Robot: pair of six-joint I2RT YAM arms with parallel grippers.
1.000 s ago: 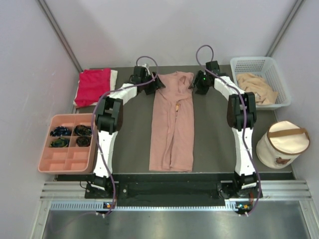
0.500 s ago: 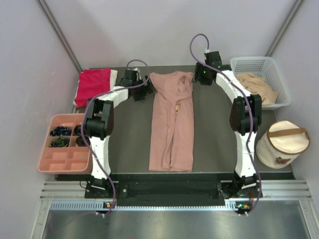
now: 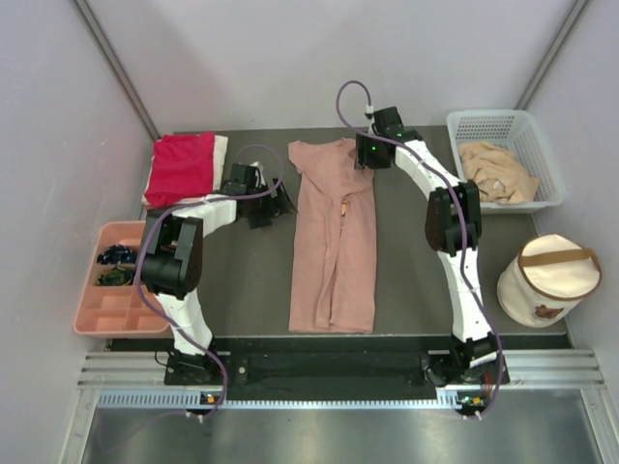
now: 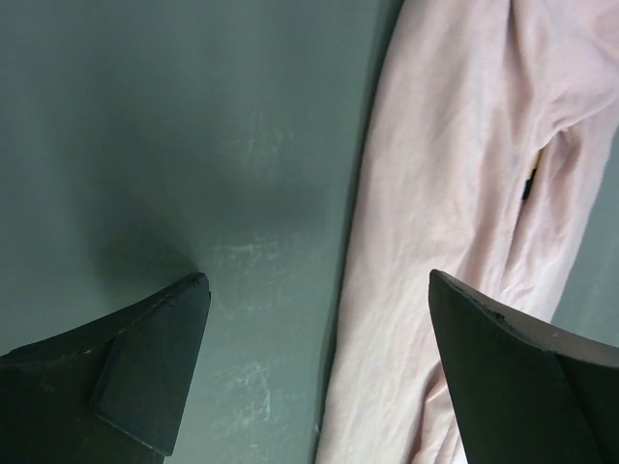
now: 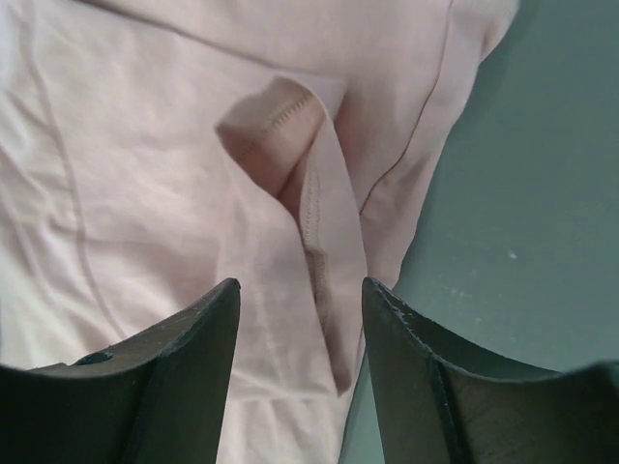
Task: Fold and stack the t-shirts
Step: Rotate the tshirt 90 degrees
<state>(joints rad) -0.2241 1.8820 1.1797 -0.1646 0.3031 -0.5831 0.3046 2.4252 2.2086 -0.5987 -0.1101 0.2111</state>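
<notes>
The left pincer (image 3: 267,201) is being held fully released low over the bare desk (image 3: 247,271), its jaws spread wide with nothing between them. Just to its right, the dusty-pink t-shirt (image 3: 334,242) is being left lying flat in a long, narrow fold. In the left wrist view the shirt's edge is being partly hidden behind the right-hand finger (image 4: 522,387). The right pincer (image 3: 366,155) is being held above the far, collar end of that shirt. Its jaws are being kept parted, and a stitched fold (image 5: 280,135) of the cloth is being shown just ahead of them, not clamped. To the left of the left pincer and farther back, the red t-shirt (image 3: 181,166) is being kept folded on top of a white one (image 3: 221,147). To the right of the right pincer, the tan t-shirt (image 3: 498,172) is being kept crumpled in a white basket (image 3: 503,121).
</notes>
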